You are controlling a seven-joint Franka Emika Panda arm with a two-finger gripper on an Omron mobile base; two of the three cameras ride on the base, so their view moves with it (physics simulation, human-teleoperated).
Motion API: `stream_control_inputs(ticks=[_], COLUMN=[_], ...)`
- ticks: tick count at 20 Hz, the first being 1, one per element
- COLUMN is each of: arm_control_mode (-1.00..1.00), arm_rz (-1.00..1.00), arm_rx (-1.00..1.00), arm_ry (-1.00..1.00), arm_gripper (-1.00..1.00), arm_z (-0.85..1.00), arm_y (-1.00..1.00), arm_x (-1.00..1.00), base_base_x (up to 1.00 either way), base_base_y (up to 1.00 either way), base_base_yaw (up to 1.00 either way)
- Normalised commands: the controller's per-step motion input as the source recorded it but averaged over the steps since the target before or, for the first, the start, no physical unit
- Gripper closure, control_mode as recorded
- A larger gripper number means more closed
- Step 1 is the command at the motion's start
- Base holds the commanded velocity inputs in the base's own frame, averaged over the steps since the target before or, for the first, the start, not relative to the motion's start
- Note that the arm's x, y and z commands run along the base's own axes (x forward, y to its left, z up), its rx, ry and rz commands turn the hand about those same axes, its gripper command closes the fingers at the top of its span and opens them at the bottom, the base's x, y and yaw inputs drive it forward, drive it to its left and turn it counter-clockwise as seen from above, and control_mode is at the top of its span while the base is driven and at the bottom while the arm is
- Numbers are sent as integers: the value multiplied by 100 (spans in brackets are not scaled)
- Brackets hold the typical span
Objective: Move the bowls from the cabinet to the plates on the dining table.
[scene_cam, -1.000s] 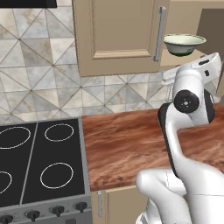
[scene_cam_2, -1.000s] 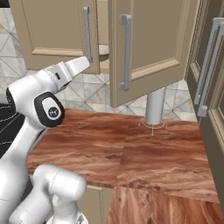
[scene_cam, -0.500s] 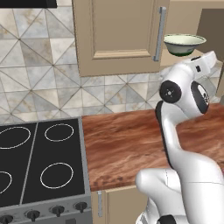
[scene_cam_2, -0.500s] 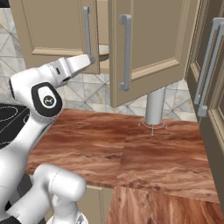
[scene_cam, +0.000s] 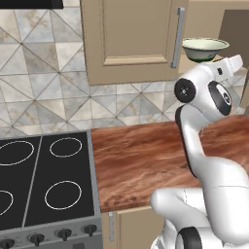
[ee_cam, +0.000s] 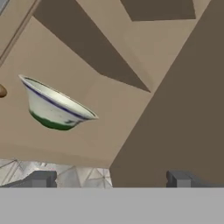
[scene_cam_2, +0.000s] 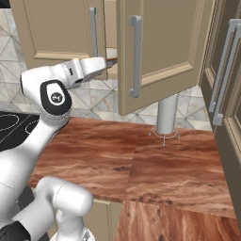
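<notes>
**Arm raised toward the open cabinet, bowl on the shelf**

At the left edge of the counter sits a black stove [scene_cam: 44, 185] with ringed burners; beside it runs the glossy reddish-brown wood counter [scene_cam: 141, 160]. Above, the tan-beige wooden wall cabinet [scene_cam: 129, 39] has a long silver bar handle [scene_cam: 178, 36] on its closed panelled door. To the right, on the cabinet shelf near its front edge, stands the pale green-white ceramic bowl [scene_cam: 204, 49], upright on the shelf. The white arm's two-finger gripper [ee_cam: 111, 178] points up at the shelf, clear of the bowl; its finger tips stand spread, holding nothing.
</notes>
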Motion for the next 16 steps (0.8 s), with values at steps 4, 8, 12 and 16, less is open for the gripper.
stream_control_inputs(ticks=[4,8,12,16], arm_control_mode=[-100,-100,-100,-100], arm_rz=[-10,-8,-3,-1], arm_rx=[3,3,3,1], arm_ry=[3,3,3,4], arm_gripper=[-100,-100,-100,-100], arm_z=[0,0,0,-2], arm_y=[-23,-22,-25,-17], arm_x=[17,16,18,26], base_base_x=[0,0,0,0], base_base_y=[0,0,0,0], base_base_yaw=[0,0,0,0])
